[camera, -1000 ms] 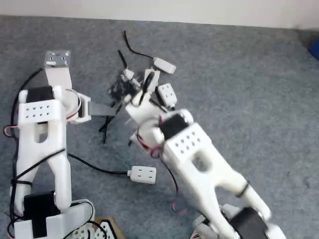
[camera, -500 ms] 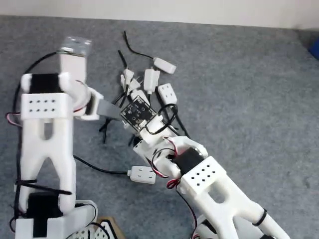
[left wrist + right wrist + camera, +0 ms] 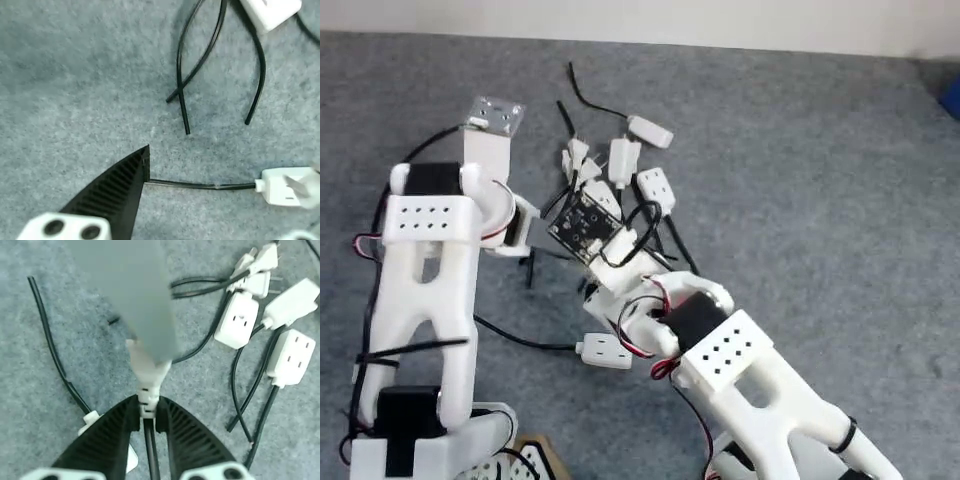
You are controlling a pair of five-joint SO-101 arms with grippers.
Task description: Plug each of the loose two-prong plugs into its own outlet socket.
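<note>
You are working over a grey, short-piled carpet (image 3: 840, 200) that spreads across the whole surface, evenly lit, with only soft shadows. Along its far edge you see a pale off-white band (image 3: 720, 18); whether wall or skirting, you cannot tell. A blue object (image 3: 952, 95) cuts in at the right edge, and a flat tan corner (image 3: 542, 450) lies at the near edge.
</note>
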